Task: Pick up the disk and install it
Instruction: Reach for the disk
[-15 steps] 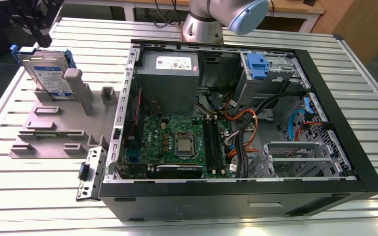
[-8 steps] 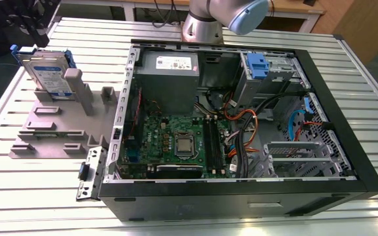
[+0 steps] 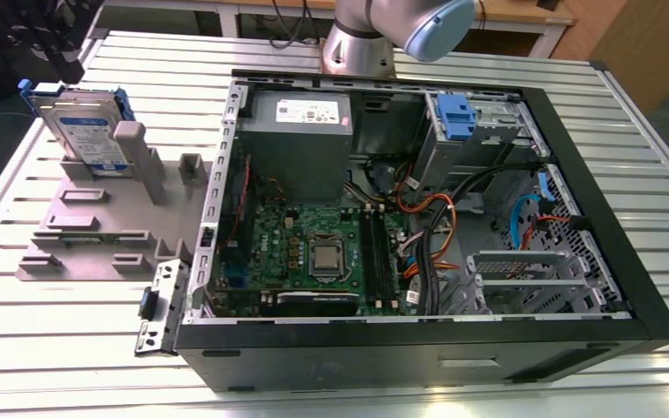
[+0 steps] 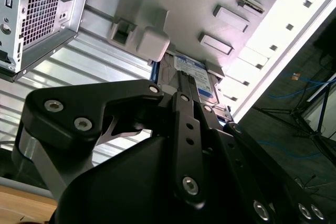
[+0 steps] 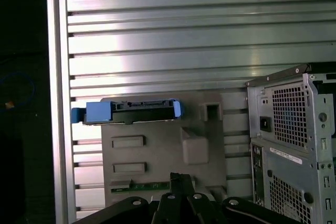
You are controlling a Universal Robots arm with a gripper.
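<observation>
fingers (image 5: 181, 179): together with nothing between them in both wrist views; held a little above the disk, over the far end of the grey holder (image 5: 157, 150).
disk (image 3: 84, 131): standing on edge in a slot of the holder, blue bracket around it, label turned toward the exterior camera; in the exterior view, at about ten o'clock from the middle of the case.
post (image 3: 131, 157): grey upright of the holder, just beside the disk at its four o'clock; likely to be struck if the approach drifts that way.
grip risk: thin edge and smooth metal sides; a hold off the middle could let the disk tilt or slip out.
holder risk: loose-looking on the bench (image 3: 67, 348); a disk jammed in its slot could drag the holder up or shift it.
case (image 3: 404, 353): lying open at three o'clock from the holder; empty metal cage (image 3: 532, 279) at four o'clock inside it.
cables (image 3: 428, 213): orange and blue loops near the cage; probable snag for the bracket corners, and a skewed entry could bind on the cage rails.
</observation>
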